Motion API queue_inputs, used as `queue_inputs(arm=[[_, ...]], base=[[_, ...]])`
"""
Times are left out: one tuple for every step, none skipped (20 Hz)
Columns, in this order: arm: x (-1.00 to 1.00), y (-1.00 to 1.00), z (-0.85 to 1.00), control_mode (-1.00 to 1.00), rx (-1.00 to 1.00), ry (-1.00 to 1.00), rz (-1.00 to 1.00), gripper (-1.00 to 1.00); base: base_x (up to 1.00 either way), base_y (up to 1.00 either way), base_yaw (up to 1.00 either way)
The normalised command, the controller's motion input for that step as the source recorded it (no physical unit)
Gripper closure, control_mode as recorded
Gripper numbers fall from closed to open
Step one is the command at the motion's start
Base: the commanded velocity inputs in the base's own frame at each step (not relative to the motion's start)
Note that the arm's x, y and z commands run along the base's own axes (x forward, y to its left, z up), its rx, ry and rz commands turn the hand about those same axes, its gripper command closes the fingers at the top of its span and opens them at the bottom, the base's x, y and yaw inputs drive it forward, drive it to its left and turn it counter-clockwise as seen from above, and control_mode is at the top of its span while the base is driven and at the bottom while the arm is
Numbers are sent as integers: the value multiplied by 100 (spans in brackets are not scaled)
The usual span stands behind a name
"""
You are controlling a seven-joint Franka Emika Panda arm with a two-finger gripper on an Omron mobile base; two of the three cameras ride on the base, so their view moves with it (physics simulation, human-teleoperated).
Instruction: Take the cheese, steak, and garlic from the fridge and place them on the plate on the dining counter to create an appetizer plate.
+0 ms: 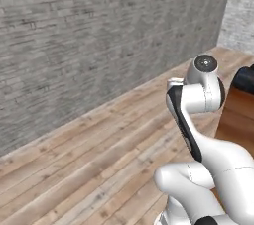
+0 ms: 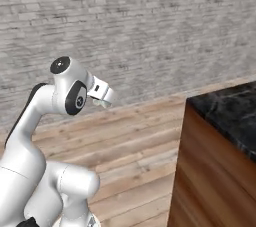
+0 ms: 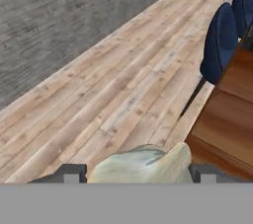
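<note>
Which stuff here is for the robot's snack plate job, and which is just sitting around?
For the job:
- the garlic, a pale lump pinched in the gripper
- the dining counter, black top over a wood front

Just around:
- the navy stools beside the counter
- the brick wall
- the wooden floor
</note>
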Motion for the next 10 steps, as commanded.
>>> queue_inputs(arm=[[0, 0, 0, 100, 0, 0, 0, 100], [0, 0, 0, 100, 0, 0, 0, 100], [0, 0, 0, 100, 0, 0, 0, 100], [0, 0, 0, 100, 0, 0, 0, 100], [0, 0, 0, 100, 0, 0, 0, 100], [0, 0, 0, 100, 0, 0, 0, 100], [0, 0, 0, 100, 0, 0, 0, 100], [0, 0, 0, 100, 0, 0, 0, 100], [0, 0, 0, 100, 0, 0, 0, 100], [0, 0, 0, 100, 0, 0, 0, 100]], base=[[100, 61, -47], [100, 60, -47], [100, 60, -47], [100, 59, -47], [100, 59, -47], [100, 55, -47], [100, 54, -48], [100, 54, -48], [100, 51, -49], [100, 49, -49]])
